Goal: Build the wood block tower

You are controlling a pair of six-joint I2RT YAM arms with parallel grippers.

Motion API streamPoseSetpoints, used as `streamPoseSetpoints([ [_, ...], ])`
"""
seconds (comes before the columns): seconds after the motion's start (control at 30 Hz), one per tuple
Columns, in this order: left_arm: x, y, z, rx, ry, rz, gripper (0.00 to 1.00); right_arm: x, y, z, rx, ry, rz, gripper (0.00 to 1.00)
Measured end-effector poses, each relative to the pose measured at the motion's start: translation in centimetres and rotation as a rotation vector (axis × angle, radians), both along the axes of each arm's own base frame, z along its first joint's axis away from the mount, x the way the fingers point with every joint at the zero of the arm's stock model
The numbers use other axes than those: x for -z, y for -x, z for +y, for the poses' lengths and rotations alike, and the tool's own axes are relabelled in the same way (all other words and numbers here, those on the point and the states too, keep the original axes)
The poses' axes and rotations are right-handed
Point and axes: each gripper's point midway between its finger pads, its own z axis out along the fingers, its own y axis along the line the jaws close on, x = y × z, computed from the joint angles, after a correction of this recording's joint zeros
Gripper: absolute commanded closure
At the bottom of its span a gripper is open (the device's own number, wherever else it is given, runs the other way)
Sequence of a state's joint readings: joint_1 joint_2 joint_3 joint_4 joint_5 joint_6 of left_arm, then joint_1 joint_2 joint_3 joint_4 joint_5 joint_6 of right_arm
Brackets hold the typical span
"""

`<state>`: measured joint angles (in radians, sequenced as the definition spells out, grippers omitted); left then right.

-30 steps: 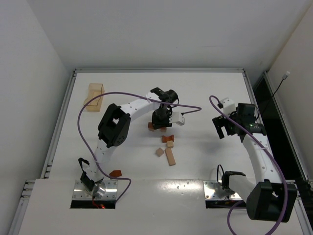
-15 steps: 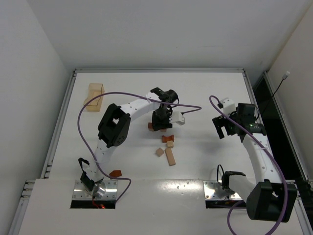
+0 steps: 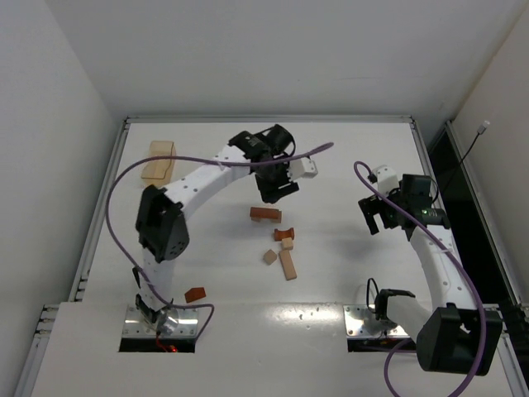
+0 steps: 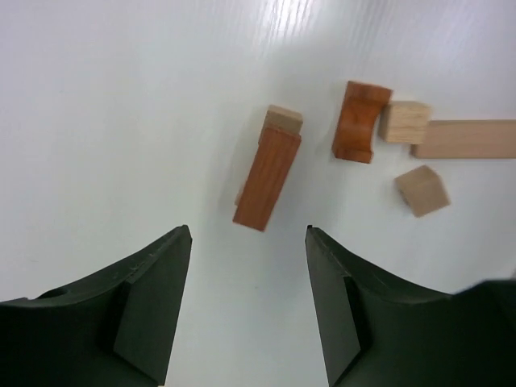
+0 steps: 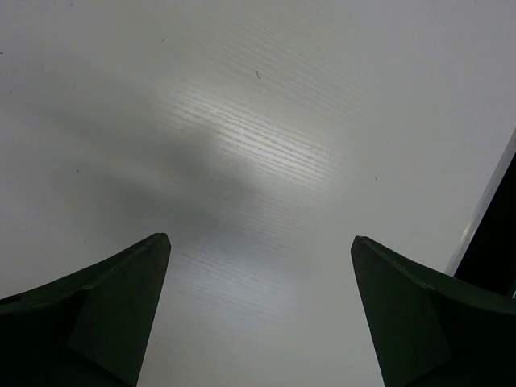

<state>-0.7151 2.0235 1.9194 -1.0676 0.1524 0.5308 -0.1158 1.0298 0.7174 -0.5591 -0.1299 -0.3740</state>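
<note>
A reddish-brown bar (image 3: 264, 214) lies flat on top of two pale tan blocks, whose ends show in the left wrist view (image 4: 284, 118); the bar shows there too (image 4: 268, 177). My left gripper (image 3: 277, 190) is open and empty, lifted just behind the bar, with its jaws apart above bare table (image 4: 247, 234). Near the bar lie a reddish arch piece (image 4: 360, 121), two tan cubes (image 4: 405, 122) (image 4: 422, 190) and a long tan bar (image 4: 468, 139). My right gripper (image 3: 377, 215) is open and empty over bare table at the right (image 5: 260, 239).
A larger pale wooden piece (image 3: 158, 161) sits at the far left of the table. A small reddish block (image 3: 195, 294) lies near the left arm's base. The table's right edge (image 5: 484, 218) shows beside the right gripper.
My left gripper was down over the reddish bar; it has risen and moved back, open, with the bar left lying on the two tan blocks. The right arm has not moved.
</note>
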Motion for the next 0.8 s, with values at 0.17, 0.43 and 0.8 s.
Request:
streamPoseSetpoints([
  [0.17, -6.4, 4.1, 1.9, -0.142, 0.173, -0.034, 0.51, 0.0, 0.0, 0.0, 0.000, 0.000, 0.000, 0.08],
  [0.43, 2.8, 14.5, 6.4, -0.356, 0.013, 0.315, 0.52, 0.0, 0.0, -0.5, 0.035, 0.011, 0.000, 0.05],
  [0.8, 6.3, 16.0, 3.7, -0.498, 0.040, 0.273, 0.52, 0.0, 0.1, -1.3, 0.109, 0.024, 0.004, 0.04],
])
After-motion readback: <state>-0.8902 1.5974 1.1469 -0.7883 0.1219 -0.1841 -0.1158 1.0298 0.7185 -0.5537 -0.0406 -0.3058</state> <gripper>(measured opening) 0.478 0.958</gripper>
